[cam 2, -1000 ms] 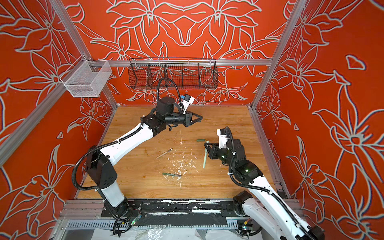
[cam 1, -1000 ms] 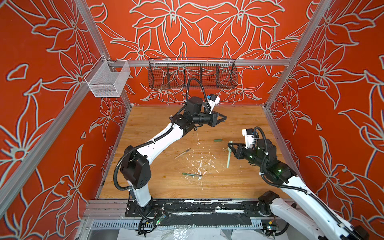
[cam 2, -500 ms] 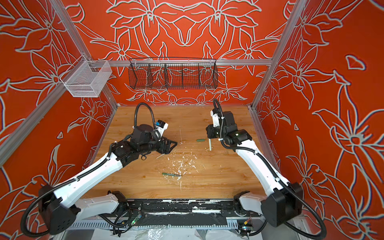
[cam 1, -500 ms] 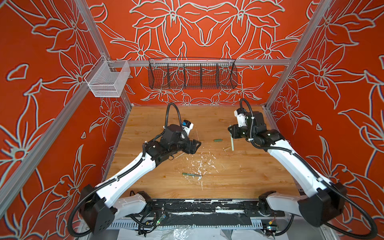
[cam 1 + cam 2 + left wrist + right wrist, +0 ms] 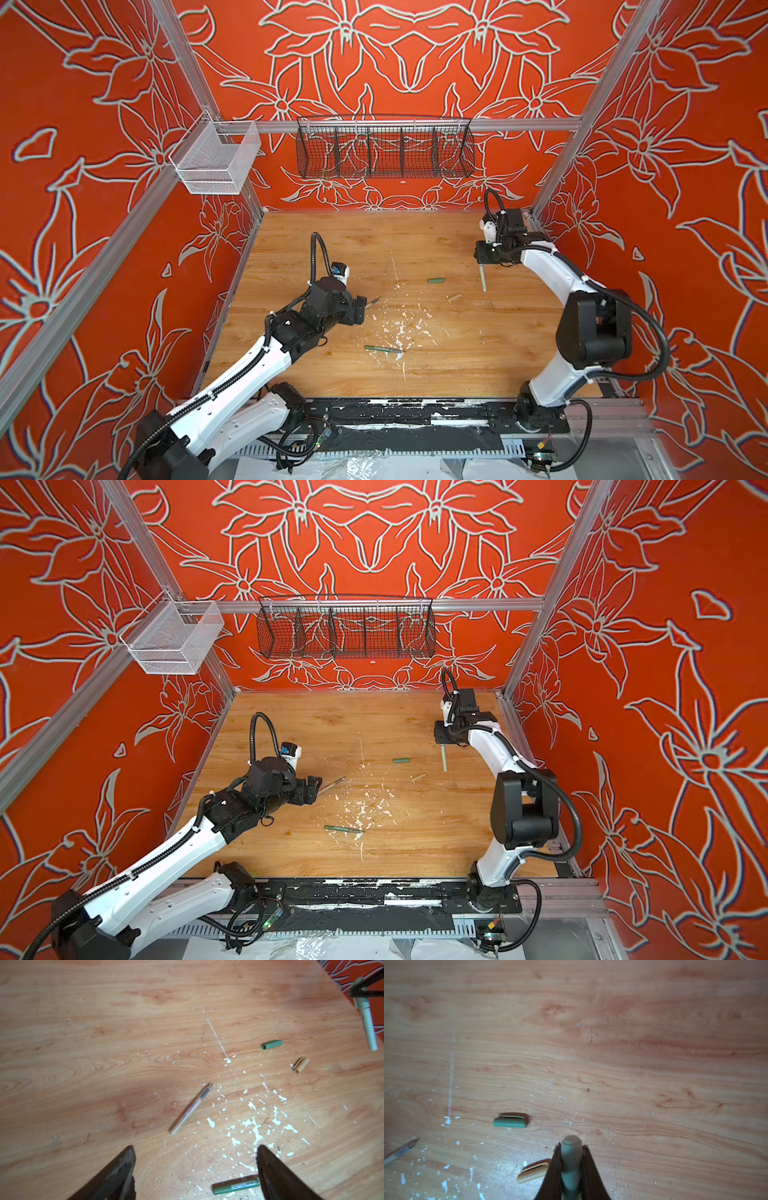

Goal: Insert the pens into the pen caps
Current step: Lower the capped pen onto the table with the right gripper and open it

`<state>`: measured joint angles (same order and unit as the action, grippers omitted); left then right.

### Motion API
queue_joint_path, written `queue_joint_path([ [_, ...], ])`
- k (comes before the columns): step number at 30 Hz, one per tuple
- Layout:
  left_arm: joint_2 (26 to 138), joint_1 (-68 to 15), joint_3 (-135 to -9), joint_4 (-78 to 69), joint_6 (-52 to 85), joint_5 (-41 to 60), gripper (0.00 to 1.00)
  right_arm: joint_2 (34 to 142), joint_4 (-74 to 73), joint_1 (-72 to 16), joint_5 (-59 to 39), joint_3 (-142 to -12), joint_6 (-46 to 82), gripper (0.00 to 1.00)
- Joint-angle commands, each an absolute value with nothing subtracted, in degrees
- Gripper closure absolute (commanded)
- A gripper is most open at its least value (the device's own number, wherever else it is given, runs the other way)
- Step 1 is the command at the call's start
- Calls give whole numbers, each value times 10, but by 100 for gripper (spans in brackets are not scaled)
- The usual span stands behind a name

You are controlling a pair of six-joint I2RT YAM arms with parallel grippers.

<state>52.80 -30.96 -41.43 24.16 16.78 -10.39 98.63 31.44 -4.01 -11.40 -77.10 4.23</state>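
In both top views my left gripper (image 5: 362, 306) (image 5: 313, 788) hovers open just left of the tan pen (image 5: 374, 300) (image 5: 331, 784). In the left wrist view the left gripper (image 5: 195, 1148) holds nothing; the tan pen (image 5: 190, 1108) lies ahead of it and the dark green pen (image 5: 235, 1185) beside one finger. My right gripper (image 5: 481, 264) (image 5: 572, 1146) is shut on the pale green pen (image 5: 483, 278) (image 5: 444, 758), which hangs down at the back right. A dark green cap (image 5: 436, 281) (image 5: 510, 1122) and a tan cap (image 5: 454, 296) (image 5: 532, 1174) lie loose between the arms.
White paint flecks (image 5: 401, 328) cover the middle of the wooden table (image 5: 332, 249). A black wire basket (image 5: 384, 149) hangs on the back wall and a white mesh basket (image 5: 216, 160) on the left rail. Red walls close in three sides.
The left arm swung from the back middle down to the tan pen, and its gripper went from shut to open. The right arm carried the pale green pen to the back right.
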Motion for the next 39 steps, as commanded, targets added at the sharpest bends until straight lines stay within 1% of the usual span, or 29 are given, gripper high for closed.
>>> queue_joint_path([
  [1, 522, -292, -402, 221, 180, -117, 10, 1027, 324, -24, -123, -786, 19, 100],
  [6, 530, -270, -401, 233, 176, -120, 9, 1073, 312, -3, -119, -800, 15, 100],
  [11, 545, -240, -389, 220, 182, -85, 8, 1130, 315, 12, -132, -833, 0, 100],
  [20, 541, -230, -369, 193, 166, -68, 8, 1189, 329, 15, -107, -863, -20, 100],
  [22, 541, -229, -368, 193, 165, -68, 8, 1199, 332, 14, -101, -869, -19, 90],
  [26, 546, -228, -367, 191, 162, -68, 7, 1211, 344, 15, -91, -887, -21, 73],
  [28, 551, -228, -370, 193, 162, -63, 7, 1210, 353, 14, -83, -896, -20, 67],
  [31, 561, -228, -379, 195, 158, -41, 7, 1204, 361, 14, -79, -905, -17, 62],
  [33, 561, -228, -386, 195, 156, -21, 7, 1197, 369, 14, -74, -912, -17, 60],
  [34, 580, -228, -391, 195, 151, -4, 1, 1190, 372, 14, -74, -913, -15, 59],
  [35, 584, -229, -395, 196, 148, 9, 3, 1179, 371, 14, -75, -911, -12, 58],
  [39, 594, -228, -407, 199, 144, 62, 3, 1124, 365, 14, -81, -894, 10, 57],
])
